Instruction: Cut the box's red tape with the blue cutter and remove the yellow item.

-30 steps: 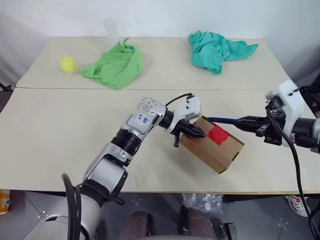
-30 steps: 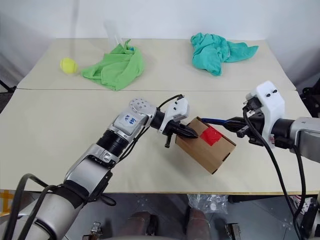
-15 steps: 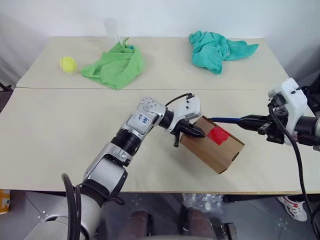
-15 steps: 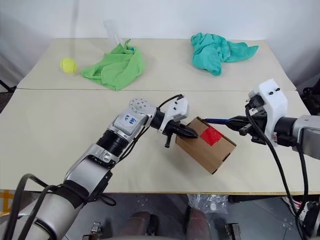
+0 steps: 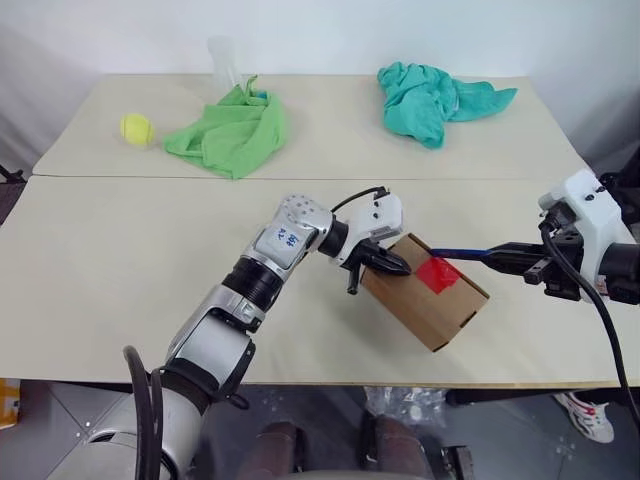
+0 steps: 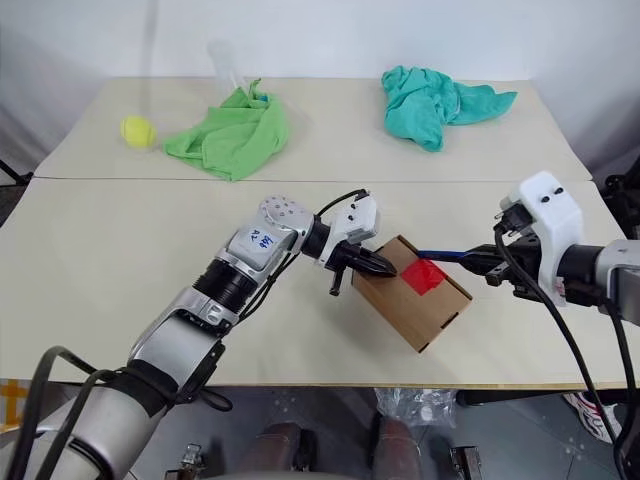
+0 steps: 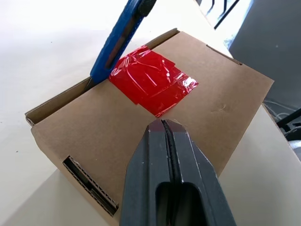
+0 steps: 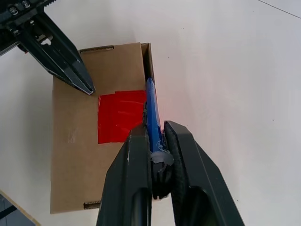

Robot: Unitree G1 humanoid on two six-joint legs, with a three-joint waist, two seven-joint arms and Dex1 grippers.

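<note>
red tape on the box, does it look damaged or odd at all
The red tape is wrinkled and creased on the box top, but no cut shows yet. The blue cutter tip sits at its edge, along the flap seam.

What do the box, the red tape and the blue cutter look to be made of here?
The box: matte brown cardboard, corrugated by the fluting at its cut edge. The red tape: glossy plastic film, judging by its wrinkles and shiny highlights. The blue cutter: smooth, hard body, probably plastic; its tip is hidden at the box edge.
</note>
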